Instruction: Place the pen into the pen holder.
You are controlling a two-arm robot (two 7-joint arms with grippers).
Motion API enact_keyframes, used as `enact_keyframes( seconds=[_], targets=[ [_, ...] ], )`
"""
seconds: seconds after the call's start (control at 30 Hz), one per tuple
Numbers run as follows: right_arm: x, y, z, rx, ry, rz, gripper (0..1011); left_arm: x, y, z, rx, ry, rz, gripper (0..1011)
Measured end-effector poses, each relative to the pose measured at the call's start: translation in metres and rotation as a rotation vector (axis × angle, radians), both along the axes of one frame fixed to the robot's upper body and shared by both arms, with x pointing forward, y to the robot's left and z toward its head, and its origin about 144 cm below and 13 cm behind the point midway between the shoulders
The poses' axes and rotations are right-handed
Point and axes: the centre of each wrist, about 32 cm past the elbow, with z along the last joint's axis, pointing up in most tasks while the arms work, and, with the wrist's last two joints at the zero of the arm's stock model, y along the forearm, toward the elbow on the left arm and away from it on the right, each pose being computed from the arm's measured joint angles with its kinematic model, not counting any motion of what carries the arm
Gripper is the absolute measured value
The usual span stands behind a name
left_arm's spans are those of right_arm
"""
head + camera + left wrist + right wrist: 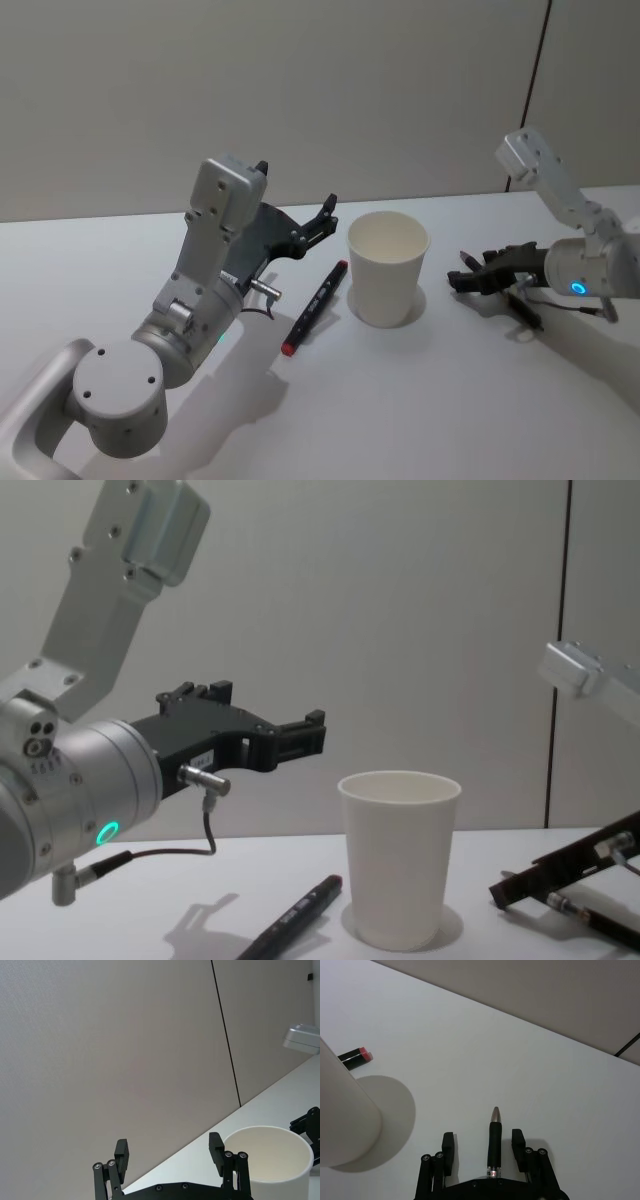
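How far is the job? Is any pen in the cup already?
Done: nothing; no pen sticks out of the pen holder. In hand: the right gripper, low beside it, has open fingers either side of a silver-tipped pen, not yet closed. Left: grip, lift, drop in. A red-ended marker lies left of the holder; the left gripper is raised, open.
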Motion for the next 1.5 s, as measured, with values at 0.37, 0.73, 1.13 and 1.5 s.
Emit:
enact_keyframes(
  seconds=[0.37, 0.73, 1.13, 1.5],
  targets=[
    [-0.0002, -0.0001, -0.0006, -0.001, 0.001, -0.001, 646, 0.0, 0.0, 0.0, 0.0, 0.0, 0.0, 1001],
    [-0.0002, -0.0001, -0.0009, -0.001, 0.002, -0.002, 577, 0.0, 0.0, 0.0, 0.0, 0.0, 0.0, 1001],
    [-0.0002, -0.0002, -0.0011, -0.001, 0.002, -0.002, 495, 0.0, 0.0, 0.0, 0.0, 0.0, 0.0, 1001],
    [-0.0002, -0.0002, -0.001, -0.002, 0.002, -0.002, 424, 0.0, 0.0, 0.0, 0.0, 0.0, 0.0, 1001]
  ],
)
